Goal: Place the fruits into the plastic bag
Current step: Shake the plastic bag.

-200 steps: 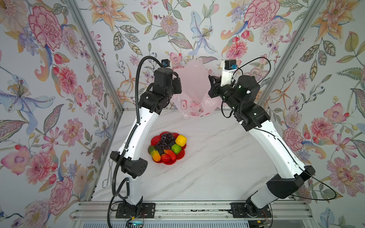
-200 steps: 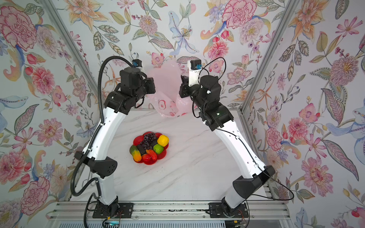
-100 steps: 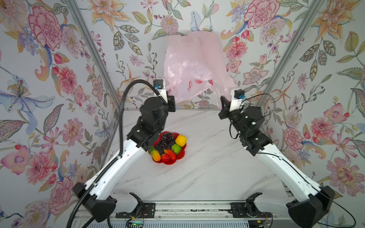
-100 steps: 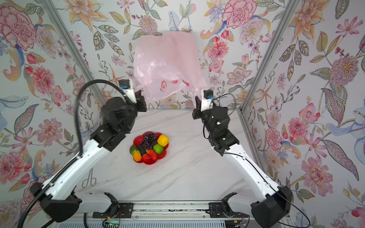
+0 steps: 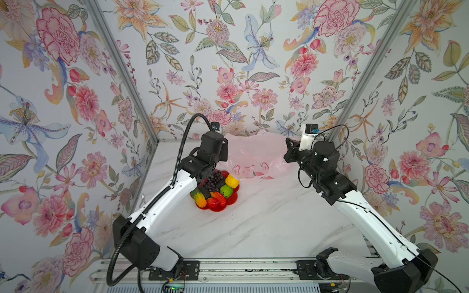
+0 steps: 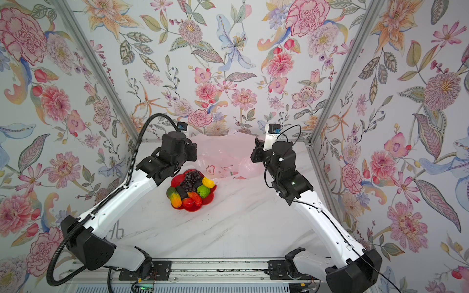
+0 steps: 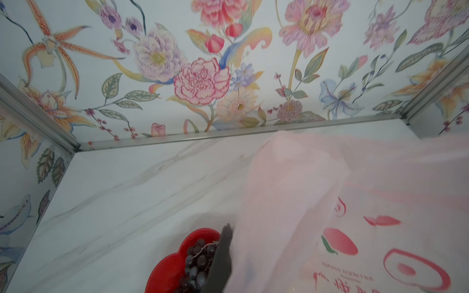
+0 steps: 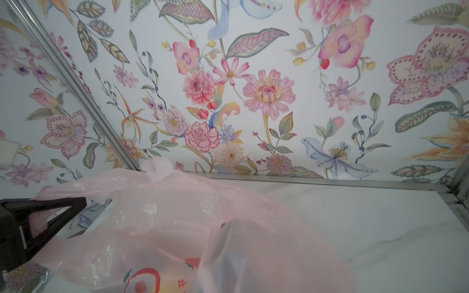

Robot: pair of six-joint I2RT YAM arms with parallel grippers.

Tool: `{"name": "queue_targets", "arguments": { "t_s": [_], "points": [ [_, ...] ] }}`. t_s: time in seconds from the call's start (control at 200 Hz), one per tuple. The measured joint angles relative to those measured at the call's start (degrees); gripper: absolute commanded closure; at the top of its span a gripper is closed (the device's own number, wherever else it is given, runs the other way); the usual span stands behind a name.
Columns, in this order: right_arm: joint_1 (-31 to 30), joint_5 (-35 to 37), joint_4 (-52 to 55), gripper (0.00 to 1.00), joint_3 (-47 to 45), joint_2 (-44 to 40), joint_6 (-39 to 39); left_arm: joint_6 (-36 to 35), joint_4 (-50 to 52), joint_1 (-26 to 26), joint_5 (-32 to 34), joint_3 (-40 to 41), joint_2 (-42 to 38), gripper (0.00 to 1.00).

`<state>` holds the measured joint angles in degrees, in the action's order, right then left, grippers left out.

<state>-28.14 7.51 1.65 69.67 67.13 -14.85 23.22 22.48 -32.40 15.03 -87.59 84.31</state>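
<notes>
Top views, plastic bag (image 5: pixel 253 158): crumpled pink film at the middle of the table's (image 5: pixel 253 228) far edge, between the two arms, with its near hem just beside the red plate (image 5: pixel 233 199).
Top views, fruits (image 5: pixel 215 189): all heaped on that plate, left of the table's centre; none bagged.
Top views, left gripper (image 5: pixel 224 154) and right gripper (image 5: pixel 289 152): at opposite sides of the bag, tips hidden.
Left wrist, fingers (image 7: pixel 223 253): one dark finger shows and film drapes the rest; pressed together, pinching the bag.
Left wrist, grape bunch (image 7: pixel 195 262): on the plate, right beside that finger.
Right wrist, fingers: one dark finger shows at the left edge, partly draped in film; closed on the bag, I judge.
Handling, bag: limp, almost weightless and slick. The mouth will likely sag shut, so hold the rim or handles on both sides, spread apart.
Handling, fruits: light, glossy and apt to roll; grip each across its narrow middle.
</notes>
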Motion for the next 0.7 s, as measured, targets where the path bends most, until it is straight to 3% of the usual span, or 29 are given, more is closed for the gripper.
{"name": "queue_targets", "arguments": {
  "t_s": [0.21,0.455,0.55,0.666,0.701],
  "points": [
    [0.02,-0.20,2.03,1.00,0.52,0.35,-0.33,0.28,3.17,0.00,-2.67,-6.38,2.71,1.00],
    [1.73,1.16,5.38,1.00,1.11,2.32,-1.51,1.62,14.71,0.72,-5.20,-18.60,13.25,1.00],
    [4.90,1.33,6.05,1.00,4.63,7.23,-1.60,2.36,22.93,2.47,-7.91,-34.40,24.59,1.00],
    [8.11,0.92,6.73,1.00,16.22,15.93,0.28,4.83,28.68,4.98,-11.56,-66.16,43.95,1.00],
    [8.35,0.98,6.62,1.00,20.85,18.47,1.88,6.08,26.01,5.70,-12.72,-66.55,45.31,1.00]
  ]
}}
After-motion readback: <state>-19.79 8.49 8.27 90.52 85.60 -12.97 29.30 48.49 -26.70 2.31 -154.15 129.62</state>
